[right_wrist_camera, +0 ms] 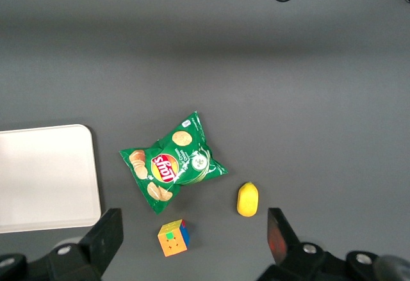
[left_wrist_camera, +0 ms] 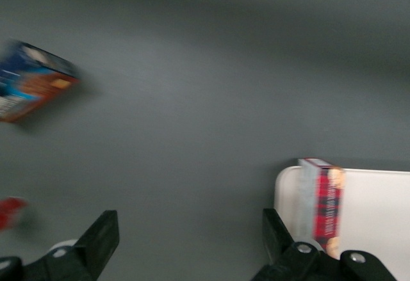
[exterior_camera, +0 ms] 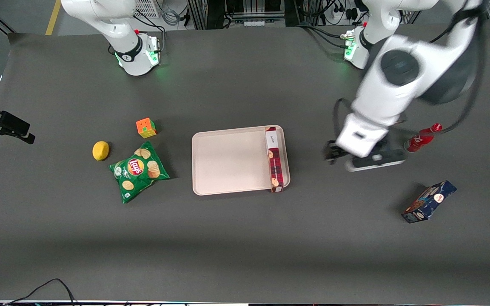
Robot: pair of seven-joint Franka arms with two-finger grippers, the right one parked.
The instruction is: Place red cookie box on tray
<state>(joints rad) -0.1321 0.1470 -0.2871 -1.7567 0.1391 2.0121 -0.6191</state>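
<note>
The pincer is hanging over the bare table with its fingers spread wide and nothing in them, between the tray and a red bottle. The red cookie box is lying in the tray along the rim at the working arm's end, with its white end pointing away from the front camera. A blue box is sitting nearer the front camera than the pincer, and a chip bag, a lemon and a cube are lying toward the parked arm's end.
</note>
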